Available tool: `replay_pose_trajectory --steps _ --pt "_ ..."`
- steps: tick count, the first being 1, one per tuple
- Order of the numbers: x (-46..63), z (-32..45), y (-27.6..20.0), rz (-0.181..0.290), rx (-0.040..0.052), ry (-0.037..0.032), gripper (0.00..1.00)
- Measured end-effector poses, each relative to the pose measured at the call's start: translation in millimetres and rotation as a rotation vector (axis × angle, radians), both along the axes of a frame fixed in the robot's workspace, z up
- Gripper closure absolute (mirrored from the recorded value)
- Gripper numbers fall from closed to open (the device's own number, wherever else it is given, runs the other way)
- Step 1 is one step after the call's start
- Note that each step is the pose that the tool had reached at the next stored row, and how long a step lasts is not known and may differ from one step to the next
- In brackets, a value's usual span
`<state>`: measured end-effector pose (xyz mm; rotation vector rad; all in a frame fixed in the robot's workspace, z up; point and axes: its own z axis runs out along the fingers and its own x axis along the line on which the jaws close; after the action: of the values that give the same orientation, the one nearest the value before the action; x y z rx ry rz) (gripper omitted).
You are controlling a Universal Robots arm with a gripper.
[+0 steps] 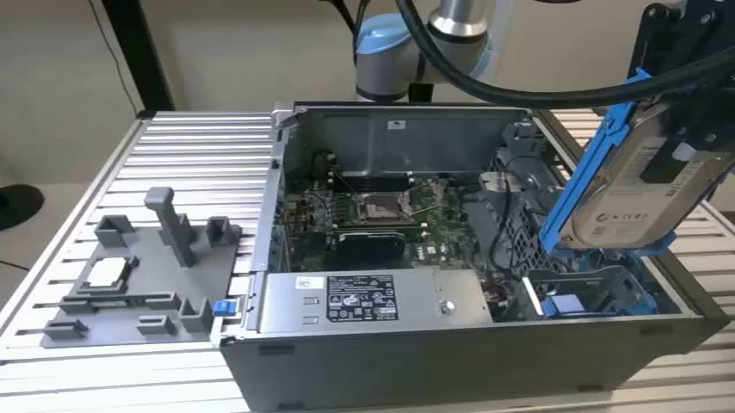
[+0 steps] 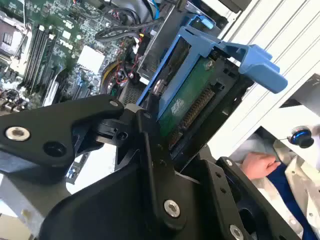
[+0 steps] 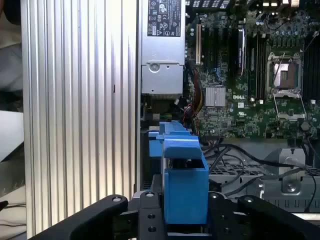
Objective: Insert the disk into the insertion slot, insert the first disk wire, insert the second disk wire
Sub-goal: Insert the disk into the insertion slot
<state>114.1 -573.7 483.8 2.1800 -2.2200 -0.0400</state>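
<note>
Just above the open computer case, the disk in its blue carrier is held tilted on edge by the robot's hand, whose black fingers are clamped shut on it. The insertion slot, lined with blue rails in the case's near corner at the exterior view's right, is seen below the disk, which has not yet been entered. A grey box with a sticker is set beside the slot inside the case, and the case is carried by a ribbed metal worktop.
</note>
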Motion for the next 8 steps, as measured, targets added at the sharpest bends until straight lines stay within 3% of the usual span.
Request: replay_pose_trajectory --steps 8 --pt "0.0 0.0 0.0 0.0 0.0 0.0 1.0"
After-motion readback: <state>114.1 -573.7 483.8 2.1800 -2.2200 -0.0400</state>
